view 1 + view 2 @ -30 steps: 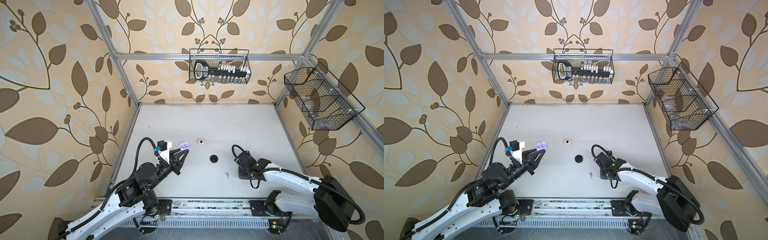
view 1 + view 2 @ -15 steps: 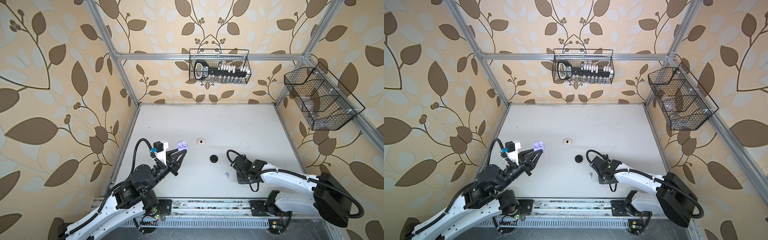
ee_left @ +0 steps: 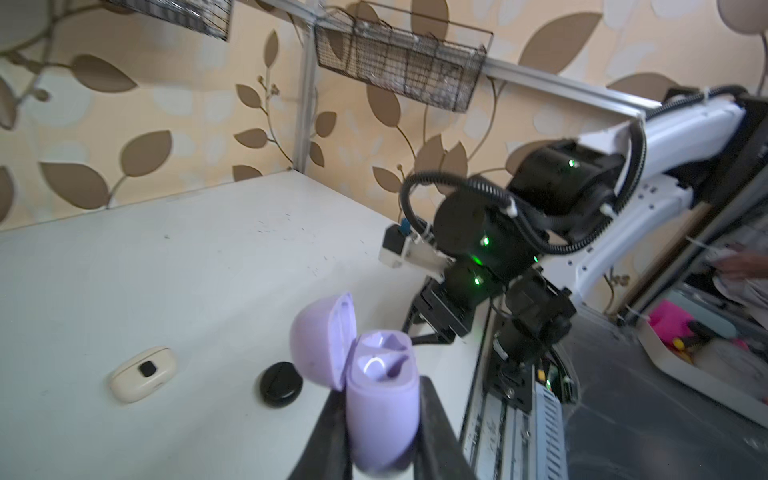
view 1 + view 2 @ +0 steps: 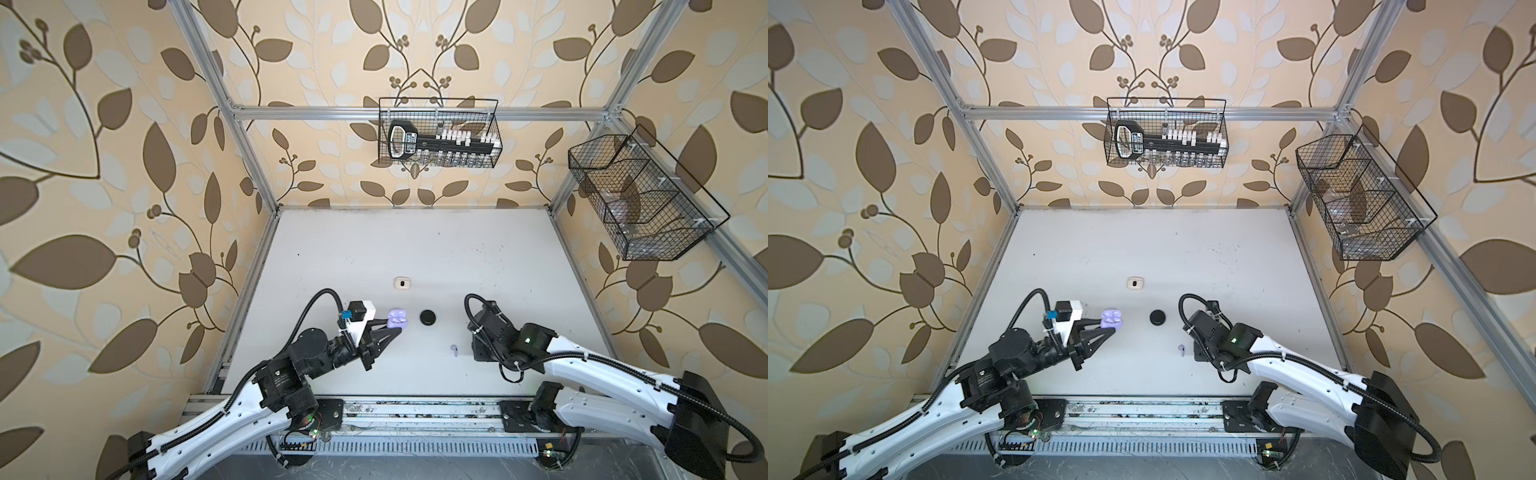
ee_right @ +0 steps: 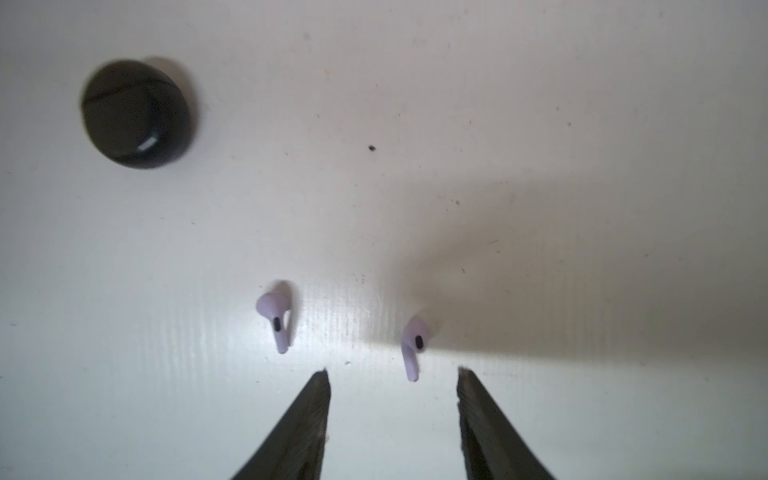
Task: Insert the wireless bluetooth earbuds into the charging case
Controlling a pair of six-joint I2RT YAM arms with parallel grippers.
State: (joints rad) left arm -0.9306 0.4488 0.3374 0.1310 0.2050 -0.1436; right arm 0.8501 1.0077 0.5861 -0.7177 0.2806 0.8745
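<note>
Right wrist view crops the right hand (image 5: 392, 372), black case (image 5: 137, 114) blurred.

A lab test booth. Leaf wallpaper (image 4: 104, 166) lines a metal frame (image 4: 311, 111) around a white table (image 4: 415, 241).

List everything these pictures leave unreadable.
- Right gripper and second earbud: in both top views hidden under the right arm; only the first earbud shows.
- White case, black case: lids shut, contents unseen.
- Lavender case: base blurred in the left wrist view.
- Side basket: contents too small behind mesh in both top views.
</note>
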